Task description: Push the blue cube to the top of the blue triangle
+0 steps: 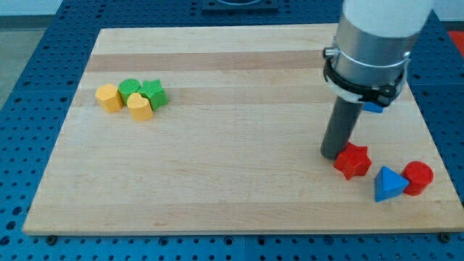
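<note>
The blue cube (pixel 374 107) is mostly hidden behind the arm at the view's right; only a small blue corner shows. The blue triangle (pixel 388 183) lies near the view's bottom right, touching a red cylinder (pixel 418 177) on its right. My tip (pixel 334 153) rests on the board just left of a red star-shaped block (pixel 352 161), touching or nearly touching it. The tip is below and left of the blue cube, and up and left of the blue triangle.
A cluster lies at the view's upper left: a yellow hexagon block (pixel 109 97), a yellow heart-shaped block (pixel 140 106), a green round block (pixel 130 89) and a green star-like block (pixel 154 94). The wooden board's right edge (pixel 435 145) is near the blue blocks.
</note>
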`<state>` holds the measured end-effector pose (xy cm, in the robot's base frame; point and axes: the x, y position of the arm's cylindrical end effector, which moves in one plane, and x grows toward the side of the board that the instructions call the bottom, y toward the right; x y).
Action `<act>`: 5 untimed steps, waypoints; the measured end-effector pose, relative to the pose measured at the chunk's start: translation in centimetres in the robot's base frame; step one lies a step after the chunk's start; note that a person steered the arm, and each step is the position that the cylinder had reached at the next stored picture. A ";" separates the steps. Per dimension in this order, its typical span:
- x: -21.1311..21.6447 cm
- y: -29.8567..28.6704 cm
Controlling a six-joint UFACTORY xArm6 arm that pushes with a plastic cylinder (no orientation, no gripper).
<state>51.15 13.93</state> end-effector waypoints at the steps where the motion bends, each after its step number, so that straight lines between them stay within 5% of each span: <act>1: 0.5 1.1; 3: 0.3 1.7; 5: -6.7 -0.3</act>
<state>44.40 13.63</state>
